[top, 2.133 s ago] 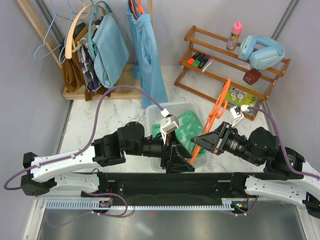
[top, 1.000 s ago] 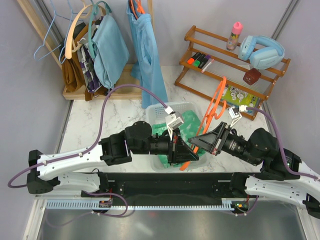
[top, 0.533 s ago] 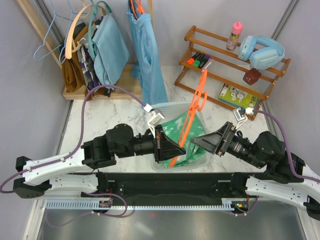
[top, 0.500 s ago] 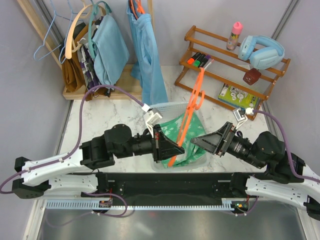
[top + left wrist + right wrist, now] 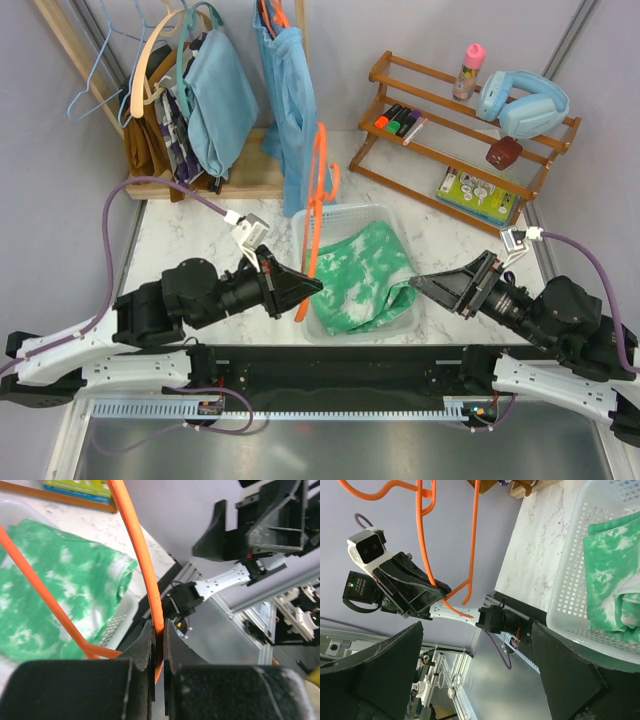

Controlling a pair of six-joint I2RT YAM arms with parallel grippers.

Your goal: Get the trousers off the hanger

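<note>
Since the right gripper point(image 5: 425, 287) let go and drew back, its jaws now wide and empty, the left gripper point(image 5: 305, 285) alone has carried the hanger point(image 5: 314, 215) off to the left. The trousers point(image 5: 368, 272) lie heaped in the white basket point(image 5: 345, 212), so removal looks done. The left wrist view shows fingers point(image 5: 145, 645) clamped on the orange bar; overhead that pinch is hard to read, probably near a lower corner.
</note>
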